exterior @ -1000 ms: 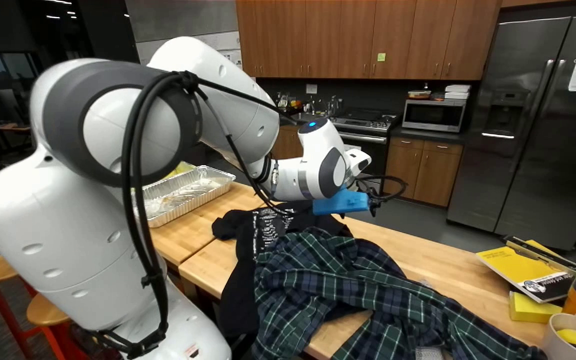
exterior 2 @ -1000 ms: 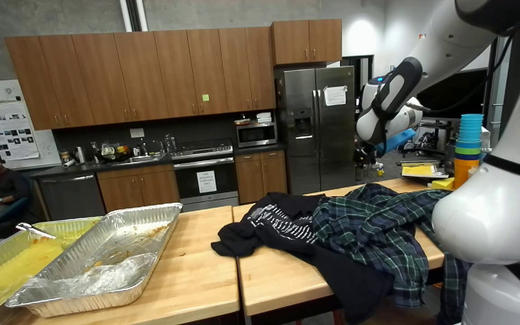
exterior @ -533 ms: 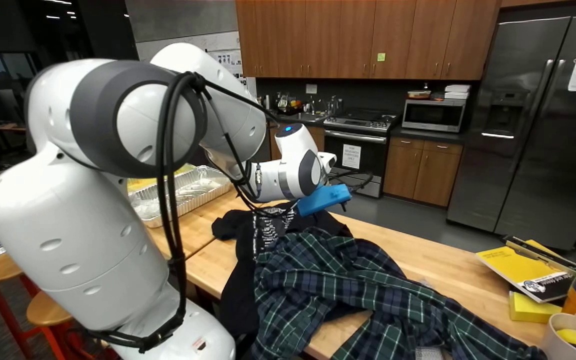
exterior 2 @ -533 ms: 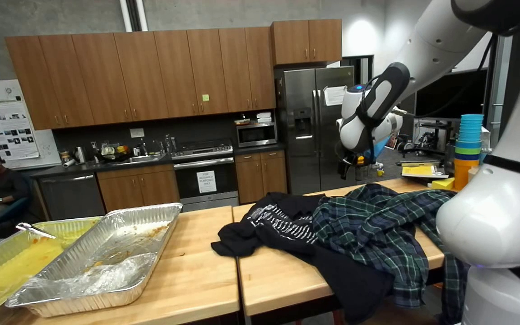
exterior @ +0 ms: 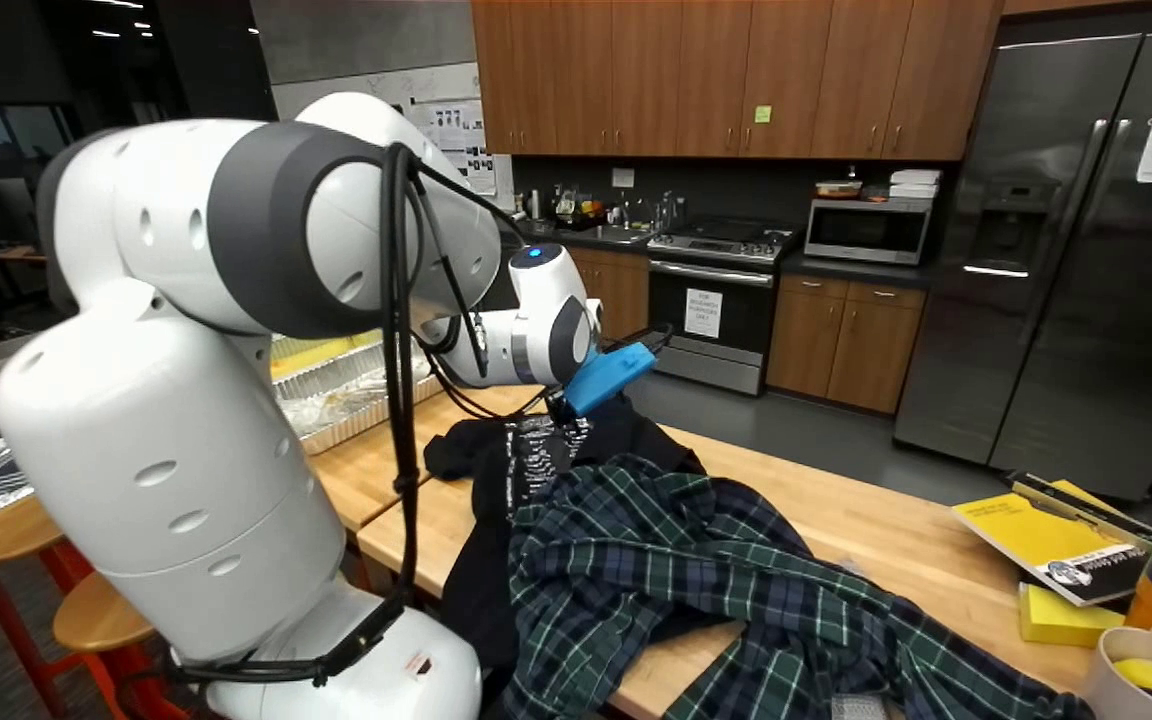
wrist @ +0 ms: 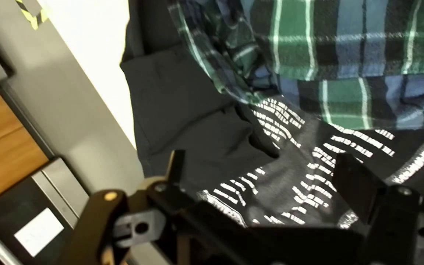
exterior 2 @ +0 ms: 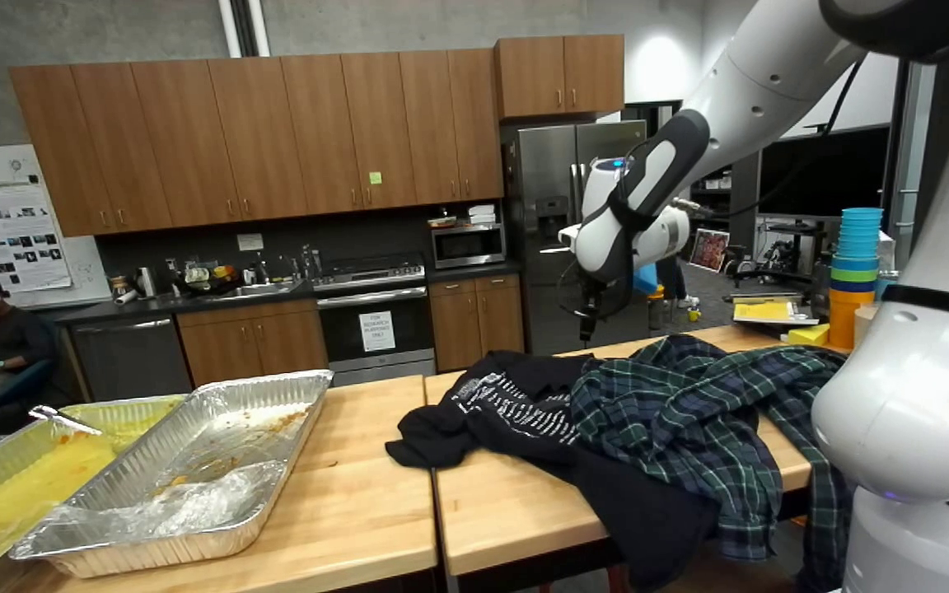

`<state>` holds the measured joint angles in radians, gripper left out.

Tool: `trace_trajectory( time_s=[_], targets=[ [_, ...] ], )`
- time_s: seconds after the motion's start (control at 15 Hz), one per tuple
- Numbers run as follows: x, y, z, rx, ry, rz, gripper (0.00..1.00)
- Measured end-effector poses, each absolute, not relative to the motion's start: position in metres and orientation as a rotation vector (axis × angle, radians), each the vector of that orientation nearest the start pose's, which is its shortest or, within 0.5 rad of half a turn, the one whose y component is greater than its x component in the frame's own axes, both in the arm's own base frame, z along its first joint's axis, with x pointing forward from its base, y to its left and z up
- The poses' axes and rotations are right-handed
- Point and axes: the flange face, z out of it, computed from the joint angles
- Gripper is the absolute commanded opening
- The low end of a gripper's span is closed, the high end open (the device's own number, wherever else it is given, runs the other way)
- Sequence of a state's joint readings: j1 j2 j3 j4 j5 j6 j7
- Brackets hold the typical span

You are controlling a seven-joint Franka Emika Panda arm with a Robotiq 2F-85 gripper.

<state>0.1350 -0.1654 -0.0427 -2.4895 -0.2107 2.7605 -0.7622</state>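
The pincer (wrist: 260, 162) hangs with its jaws spread wide, a small gap above the black garment (exterior 2: 557, 445), whose white print shows between the fingers in the wrist view. That garment lies crumpled on the bench (exterior 2: 516, 519): its upper part reaches the far edge, one sleeve crosses the seam (exterior 2: 439, 527) where two tops meet, and its lower part droops over the edge nearest the robot's base (exterior 2: 923, 539). The plaid shirt (exterior 2: 680, 412) overlaps it, covering some of the print, and hangs over that same edge. In an exterior view, bare wood lies between the black sleeve and the foil tray (exterior 2: 170, 553), leaving sideways room there; a strip of wood also runs along the far edge, past the plaid shirt, toward the yellow book (exterior: 1036, 530) and the stacked cups (exterior 2: 855, 255). Beyond the far edge stretches grey floor (exterior: 816, 430), with the oven (exterior: 706, 310) well apart across it.
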Motion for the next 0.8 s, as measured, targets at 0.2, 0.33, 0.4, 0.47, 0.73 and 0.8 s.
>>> trace_trajectory(
  time_s=[0.2,0.33,0.4,0.47,0.73,0.8],
  targets=[
    [0.490,0.083,0.383,-2.716,-1.840,-0.565,1.00],
    [0.494,0.092,0.371,-2.597,-1.944,-0.471,1.00],
    [0.496,0.092,0.364,-2.548,-1.983,-0.398,1.00],
    [0.498,0.089,0.357,-2.530,-1.994,-0.314,1.00],
    [0.507,0.049,0.343,-2.692,-1.891,-0.020,1.00],
    [0.507,0.037,0.342,-2.757,-1.844,0.028,1.00]
  ],
)
